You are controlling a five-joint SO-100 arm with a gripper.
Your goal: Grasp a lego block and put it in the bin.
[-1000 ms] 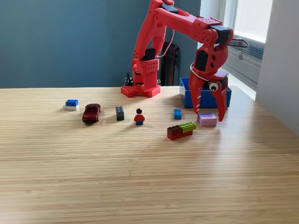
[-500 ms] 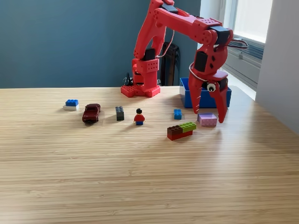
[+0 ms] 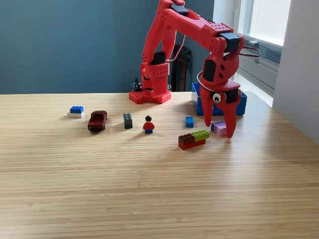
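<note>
Best done by squeezing squarely on the pale purple-and-pink rectangular lego block (image 3: 219,128) before lifting, then carrying it back to the blue low-walled plastic bin (image 3: 241,104) just behind. Red pincer (image 3: 219,129) mostly open, tips down at the desk (image 3: 159,189), straddling the block; firm contact impossible to confirm.

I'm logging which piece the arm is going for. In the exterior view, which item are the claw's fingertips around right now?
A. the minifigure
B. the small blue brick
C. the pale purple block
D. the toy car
C: the claw has its two red fingers down on either side of the pale purple block, just in front of the bin; whether it is gripped yet cannot be told.
</note>
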